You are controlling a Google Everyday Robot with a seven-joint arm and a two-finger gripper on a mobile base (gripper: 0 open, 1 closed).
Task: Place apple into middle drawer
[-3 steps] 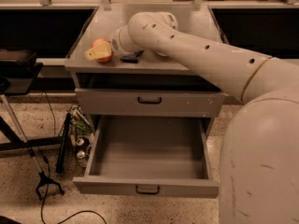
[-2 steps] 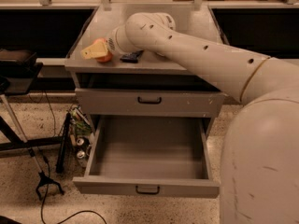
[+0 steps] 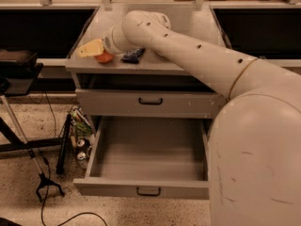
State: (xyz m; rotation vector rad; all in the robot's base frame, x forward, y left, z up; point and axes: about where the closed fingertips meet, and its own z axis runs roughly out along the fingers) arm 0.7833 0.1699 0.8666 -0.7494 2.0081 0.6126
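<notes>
**While the middle drawer (image 3: 146,152) stands open, the apple (image 3: 104,57) sits on the counter (image 3: 188,14)**

The apple rests at the near left corner, well apart from the drawer below. The pincer (image 3: 90,48) hangs over the apple's upper left side, hiding part of it; it is not clamped on the fruit, though whether its fingers are apart cannot be told. A small dark packet (image 3: 133,55) lies just right of the apple. The upper drawer front (image 3: 108,102) is closed.
</notes>
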